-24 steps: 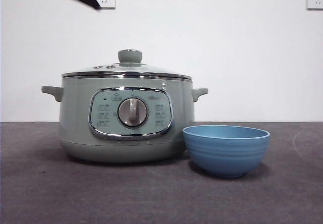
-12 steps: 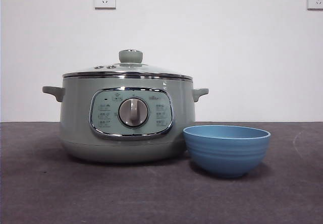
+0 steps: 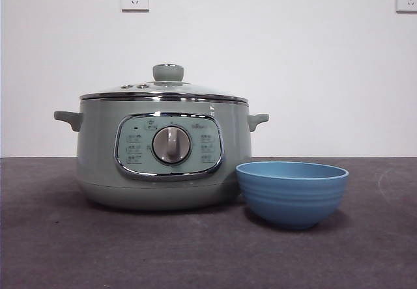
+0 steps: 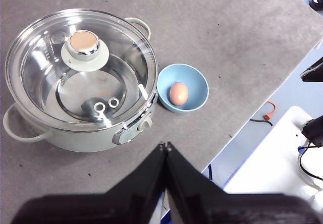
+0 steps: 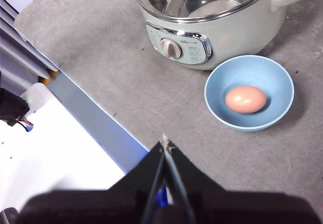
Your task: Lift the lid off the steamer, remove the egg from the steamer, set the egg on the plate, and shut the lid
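Only the wrist views show the one egg [image 5: 245,99], lying in the plate [image 3: 292,193] beside the steamer [image 3: 163,152]; the lid [image 4: 81,70] is on. Left end effector [image 4: 165,146] and right end effector [image 5: 165,144] are pressed together, high above the table [image 3: 65,250].

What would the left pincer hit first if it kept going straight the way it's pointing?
Probably the steamer, near its front panel, under the lid; the shut left pincer points roughly there, though depth is unclear.

Even, bright, diffuse light throughout; the front view is sharp, with soft shadows on the table [image 3: 195,250] beneath the steamer [image 3: 98,165] and the plate [image 3: 292,198]. The lid [image 4: 126,57] carries white glare streaks (left wrist view). Both wrist pictures look slightly soft.
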Robot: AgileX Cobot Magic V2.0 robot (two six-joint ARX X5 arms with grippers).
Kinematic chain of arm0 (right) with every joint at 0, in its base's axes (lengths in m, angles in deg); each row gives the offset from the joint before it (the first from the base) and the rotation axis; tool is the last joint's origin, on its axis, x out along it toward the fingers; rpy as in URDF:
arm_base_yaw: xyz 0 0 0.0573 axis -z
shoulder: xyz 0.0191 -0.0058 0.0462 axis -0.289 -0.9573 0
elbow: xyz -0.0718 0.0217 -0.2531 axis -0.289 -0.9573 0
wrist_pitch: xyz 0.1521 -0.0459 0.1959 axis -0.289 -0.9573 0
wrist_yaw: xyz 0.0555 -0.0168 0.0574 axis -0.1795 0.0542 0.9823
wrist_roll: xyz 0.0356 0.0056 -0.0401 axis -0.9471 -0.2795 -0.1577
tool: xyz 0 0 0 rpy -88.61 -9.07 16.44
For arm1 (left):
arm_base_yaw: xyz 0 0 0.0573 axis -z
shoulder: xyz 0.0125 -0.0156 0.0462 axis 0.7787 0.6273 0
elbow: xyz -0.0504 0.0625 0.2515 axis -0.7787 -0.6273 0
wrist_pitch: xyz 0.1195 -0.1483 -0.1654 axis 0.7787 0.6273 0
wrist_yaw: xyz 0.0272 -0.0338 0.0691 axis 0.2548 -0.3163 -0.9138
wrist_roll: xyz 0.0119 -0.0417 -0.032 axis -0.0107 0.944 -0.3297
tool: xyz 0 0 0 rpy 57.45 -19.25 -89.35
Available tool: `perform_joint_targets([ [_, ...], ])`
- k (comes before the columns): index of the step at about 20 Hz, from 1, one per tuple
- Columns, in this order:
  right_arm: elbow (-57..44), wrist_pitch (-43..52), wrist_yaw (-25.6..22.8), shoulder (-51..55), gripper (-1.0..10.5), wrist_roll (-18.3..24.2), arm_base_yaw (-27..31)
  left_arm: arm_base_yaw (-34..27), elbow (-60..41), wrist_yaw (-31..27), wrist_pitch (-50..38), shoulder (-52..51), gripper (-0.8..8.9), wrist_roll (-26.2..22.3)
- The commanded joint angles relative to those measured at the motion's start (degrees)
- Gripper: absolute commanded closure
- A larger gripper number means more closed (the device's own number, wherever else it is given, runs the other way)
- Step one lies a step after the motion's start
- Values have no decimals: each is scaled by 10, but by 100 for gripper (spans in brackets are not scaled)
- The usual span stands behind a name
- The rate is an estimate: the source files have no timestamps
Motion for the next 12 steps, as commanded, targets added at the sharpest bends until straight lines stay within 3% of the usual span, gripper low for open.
perform_joint_targets([
  [1, -5, 3, -2, 1, 946, -3, -1, 1, -1, 1, 13, 0, 817, -2],
  [12, -5, 3, -2, 1, 946, -3, -1, 0, -1, -1, 4, 0, 817, -2],
])
